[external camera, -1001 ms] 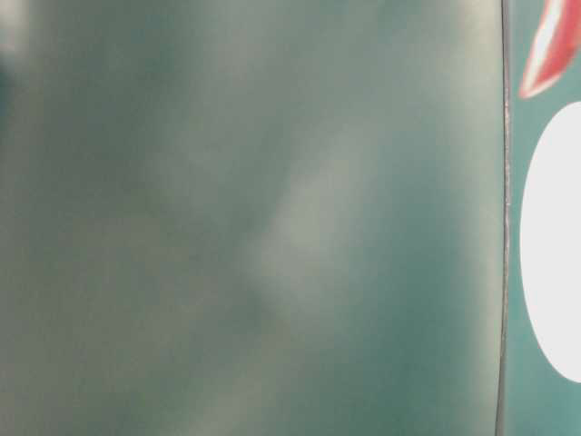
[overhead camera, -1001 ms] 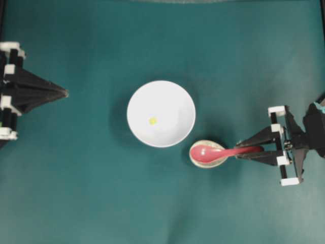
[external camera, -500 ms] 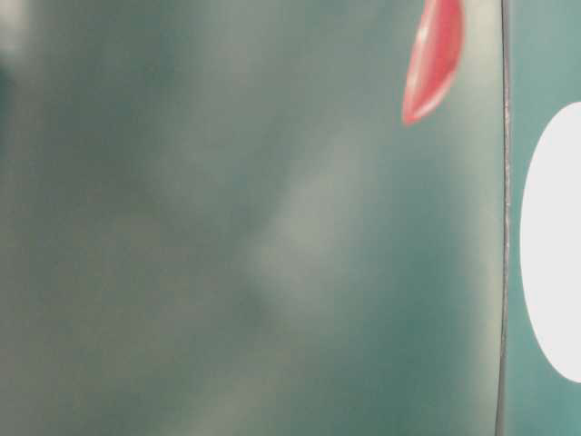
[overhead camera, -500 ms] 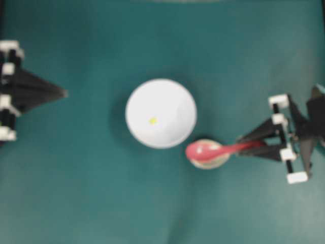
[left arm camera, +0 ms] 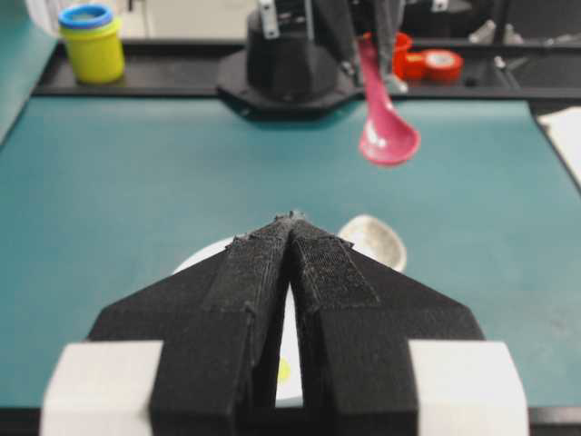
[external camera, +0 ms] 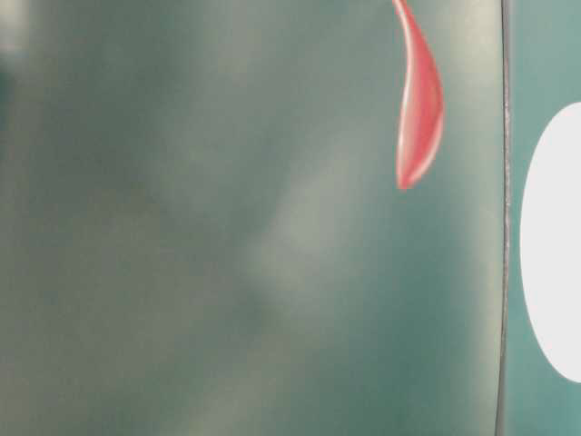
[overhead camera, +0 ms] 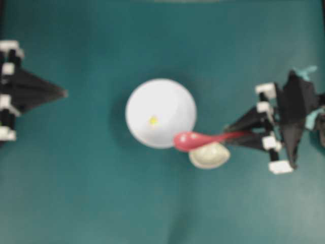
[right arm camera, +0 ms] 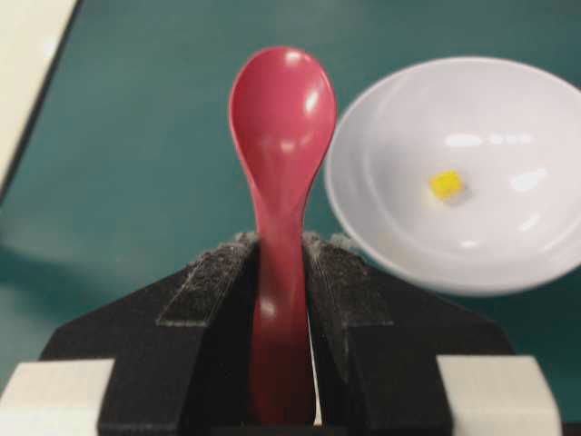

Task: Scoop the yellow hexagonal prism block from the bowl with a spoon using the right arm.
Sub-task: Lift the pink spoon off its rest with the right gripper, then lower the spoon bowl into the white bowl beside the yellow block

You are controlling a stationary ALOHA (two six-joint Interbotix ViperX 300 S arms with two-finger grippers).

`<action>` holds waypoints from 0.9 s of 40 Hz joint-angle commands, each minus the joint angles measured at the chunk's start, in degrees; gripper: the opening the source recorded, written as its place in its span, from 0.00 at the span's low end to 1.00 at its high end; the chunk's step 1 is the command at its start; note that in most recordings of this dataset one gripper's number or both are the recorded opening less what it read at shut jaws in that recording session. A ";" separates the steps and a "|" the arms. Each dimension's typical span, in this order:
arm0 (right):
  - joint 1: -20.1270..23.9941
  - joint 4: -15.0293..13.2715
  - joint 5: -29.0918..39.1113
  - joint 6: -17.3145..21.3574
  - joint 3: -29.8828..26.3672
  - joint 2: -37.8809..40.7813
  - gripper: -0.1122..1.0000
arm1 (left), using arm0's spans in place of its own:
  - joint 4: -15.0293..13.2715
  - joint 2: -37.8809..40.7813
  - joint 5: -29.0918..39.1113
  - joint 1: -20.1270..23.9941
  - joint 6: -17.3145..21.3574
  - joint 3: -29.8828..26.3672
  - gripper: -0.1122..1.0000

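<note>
Right gripper [overhead camera: 231, 135], at the overhead frame's right, is clamped on the spoon [overhead camera: 195, 140] handle; the scoop overlaps the bowl [overhead camera: 160, 113] rim at centre. The yellow hexagonal prism block [overhead camera: 153, 120] lies inside the bowl. Left gripper [left arm camera: 292, 222], at far left, is fully closed, holding nothing.

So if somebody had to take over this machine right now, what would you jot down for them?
Right gripper: shut on the spoon, lifted clear of the small speckled dish, scoop at the bowl's rim.
Left gripper: shut, empty, parked at the left side.
Yellow block: lying in the bowl, untouched.
Done: spoon picked up.
Left: dip the scoop in, get under the block, lift it out.
</note>
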 commanded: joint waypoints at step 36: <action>-13.71 -3.16 19.95 0.62 -17.23 16.08 0.31 | 0.18 -6.15 12.92 0.18 -1.05 -2.20 0.10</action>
